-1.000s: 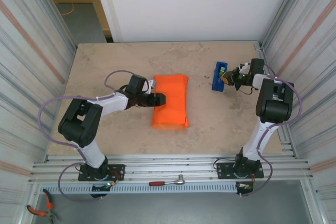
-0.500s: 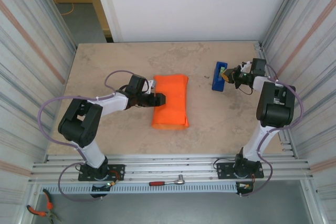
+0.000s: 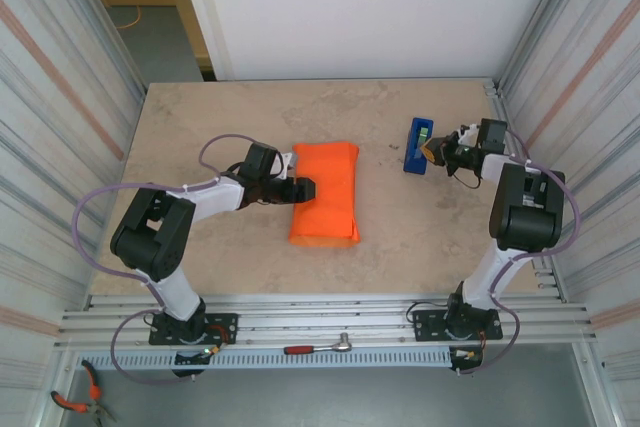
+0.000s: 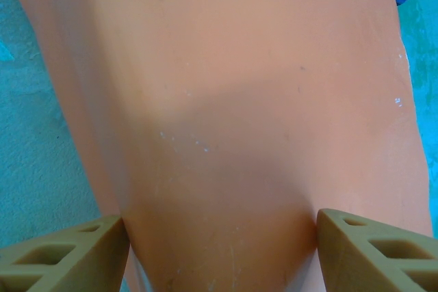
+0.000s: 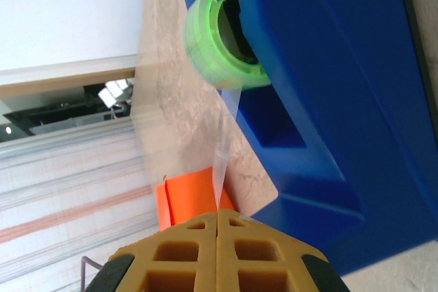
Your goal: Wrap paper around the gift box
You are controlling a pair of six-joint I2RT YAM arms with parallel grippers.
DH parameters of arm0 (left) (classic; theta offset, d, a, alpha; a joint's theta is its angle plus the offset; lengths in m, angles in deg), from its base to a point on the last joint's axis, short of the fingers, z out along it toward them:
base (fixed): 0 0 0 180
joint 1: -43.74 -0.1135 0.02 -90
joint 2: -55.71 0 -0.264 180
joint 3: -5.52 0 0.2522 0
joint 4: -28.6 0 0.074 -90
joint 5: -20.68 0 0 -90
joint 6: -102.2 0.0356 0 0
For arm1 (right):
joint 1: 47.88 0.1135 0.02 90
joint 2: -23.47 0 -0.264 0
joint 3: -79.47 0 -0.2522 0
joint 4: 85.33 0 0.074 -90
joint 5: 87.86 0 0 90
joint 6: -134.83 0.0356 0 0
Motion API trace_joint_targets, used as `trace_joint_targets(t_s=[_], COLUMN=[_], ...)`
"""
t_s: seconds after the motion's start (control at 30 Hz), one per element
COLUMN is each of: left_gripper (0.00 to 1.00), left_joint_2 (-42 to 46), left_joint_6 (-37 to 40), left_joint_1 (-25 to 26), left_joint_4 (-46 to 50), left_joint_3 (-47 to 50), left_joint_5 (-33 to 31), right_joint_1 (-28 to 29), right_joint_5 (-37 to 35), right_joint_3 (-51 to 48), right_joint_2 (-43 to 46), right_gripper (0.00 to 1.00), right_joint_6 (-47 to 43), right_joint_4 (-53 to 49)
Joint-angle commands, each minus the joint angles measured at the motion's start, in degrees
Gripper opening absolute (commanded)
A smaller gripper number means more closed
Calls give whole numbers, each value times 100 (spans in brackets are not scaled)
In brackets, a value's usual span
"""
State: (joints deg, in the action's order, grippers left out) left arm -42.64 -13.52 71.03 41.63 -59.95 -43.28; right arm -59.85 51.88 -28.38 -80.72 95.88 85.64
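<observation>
— Gift box, where is it?
— Hidden, I judge, inside the folded paper [image 3: 325,192] mid-bench. Left gripper [image 3: 305,189], fingers spread, straddles its left edge, probably keeping the folds down.
— Right side?
— Right gripper [image 3: 437,150] pinches tape [image 5: 226,135] running from the dispenser [image 3: 417,145] near the bench's right edge. One parcel, one dispenser, one roll [image 5: 219,46].

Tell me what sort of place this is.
Probably a robot test cell in a workshop: striped fabric curtains flank the table, the left arm and right arm are bolted to aluminium rails, and a ratchet and pliers lie nearby.
</observation>
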Motion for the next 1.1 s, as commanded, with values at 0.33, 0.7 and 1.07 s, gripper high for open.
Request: trace_joint_targets(t_s=[0.33,0.7,1.07], left_gripper=[70,70,70], left_joint_2=[-414,-378,-368], left_joint_6=[138,146,146], left_joint_1=[88,92,92], left_joint_4=[696,701,703], left_joint_3=[353,354,365], left_joint_5=[-556,-556,-566], right_joint_1=[72,81,72], right_joint_5=[177,157,96], right_joint_3=[-595,-940,-1184], right_joint_2=[654,835,736], right_gripper=[0,0,0], right_joint_6=[83,28,-41], right_joint_4=[56,120,221])
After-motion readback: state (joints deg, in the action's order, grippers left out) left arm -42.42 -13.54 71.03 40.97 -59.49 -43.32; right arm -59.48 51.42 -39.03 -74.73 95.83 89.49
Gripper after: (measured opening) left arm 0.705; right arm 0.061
